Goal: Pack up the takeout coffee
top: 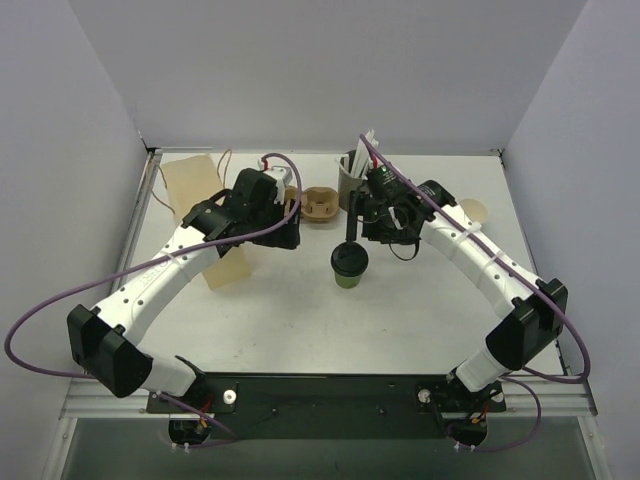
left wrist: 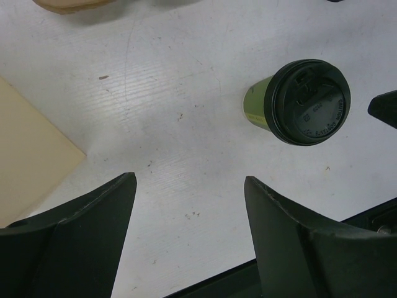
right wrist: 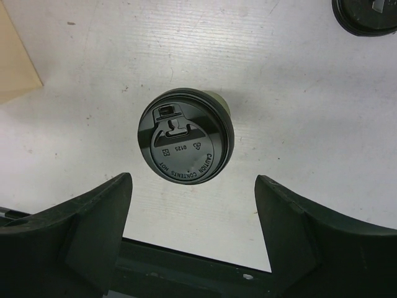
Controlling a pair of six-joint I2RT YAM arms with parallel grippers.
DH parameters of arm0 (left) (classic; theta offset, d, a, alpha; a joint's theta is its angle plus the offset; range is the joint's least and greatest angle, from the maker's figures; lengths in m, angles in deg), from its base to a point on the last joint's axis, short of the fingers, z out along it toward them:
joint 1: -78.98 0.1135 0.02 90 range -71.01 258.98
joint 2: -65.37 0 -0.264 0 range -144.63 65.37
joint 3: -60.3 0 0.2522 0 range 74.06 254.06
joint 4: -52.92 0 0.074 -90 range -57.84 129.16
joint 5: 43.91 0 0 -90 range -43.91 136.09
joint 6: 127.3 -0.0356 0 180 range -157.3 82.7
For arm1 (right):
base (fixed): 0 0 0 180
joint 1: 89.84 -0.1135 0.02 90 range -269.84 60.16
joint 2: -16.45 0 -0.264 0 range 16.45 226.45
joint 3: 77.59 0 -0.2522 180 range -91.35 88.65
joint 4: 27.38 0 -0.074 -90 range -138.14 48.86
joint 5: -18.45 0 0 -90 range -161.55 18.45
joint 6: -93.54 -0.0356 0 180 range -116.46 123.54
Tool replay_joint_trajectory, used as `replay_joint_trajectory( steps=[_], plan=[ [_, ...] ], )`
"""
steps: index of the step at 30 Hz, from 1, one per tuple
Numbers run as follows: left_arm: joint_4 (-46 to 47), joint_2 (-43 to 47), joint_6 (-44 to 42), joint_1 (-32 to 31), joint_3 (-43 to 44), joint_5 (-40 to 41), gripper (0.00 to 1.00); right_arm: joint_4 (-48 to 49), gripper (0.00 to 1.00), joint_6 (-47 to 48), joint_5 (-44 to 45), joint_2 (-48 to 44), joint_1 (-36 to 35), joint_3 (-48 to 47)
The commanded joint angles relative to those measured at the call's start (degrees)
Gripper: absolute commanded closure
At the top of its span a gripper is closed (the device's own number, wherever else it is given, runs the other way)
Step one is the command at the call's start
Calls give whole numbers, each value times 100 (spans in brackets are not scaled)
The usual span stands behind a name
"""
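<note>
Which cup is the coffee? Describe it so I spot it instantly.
Look at the middle of the white table. The coffee cup stands alone there, nearer than the grey cup of straws. It is short, green, with a black lid.

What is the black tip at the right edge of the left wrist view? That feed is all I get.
Observer: Probably a finger of the right gripper; it hangs open near the takeout coffee, not touching it.
Operator: Straws anywhere?
Observer: The grey cup of straws stands at the back, behind the right gripper.
Operator: How far does the bag go?
Observer: The beige bag lies flat, running under the left arm toward the back left corner.
</note>
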Motion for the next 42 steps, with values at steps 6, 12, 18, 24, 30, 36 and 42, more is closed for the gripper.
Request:
replay_joint_trajectory(
  steps=[6, 12, 18, 24, 30, 36, 42],
  plan=[
    [179, -118, -67, -460, 525, -8, 26, 248, 37, -329, -243, -217, 35, 407],
    [398, -522, 310, -1023, 428, 195, 40, 530, 49, -584, -331, -305, 105, 820],
    [811, -918, 609, -1129, 340, 318, 46, 697, 62, -760, -287, -349, 193, 1084],
    [1128, -1278, 715, -1129, 375, 187, 49, 838, 68, -866, -243, -375, 228, 1251],
    [1313, -1489, 794, -1129, 375, 134, 51, 873, 74, -901, -243, -367, 255, 1339],
    [1392, -1613, 812, -1120, 401, 46, 53, 917, 78, -901, -260, -358, 281, 1383],
    [1418, -1709, 803, -1129, 393, 2, 55, 961, 82, -927, -287, -305, 281, 1418]
  ],
)
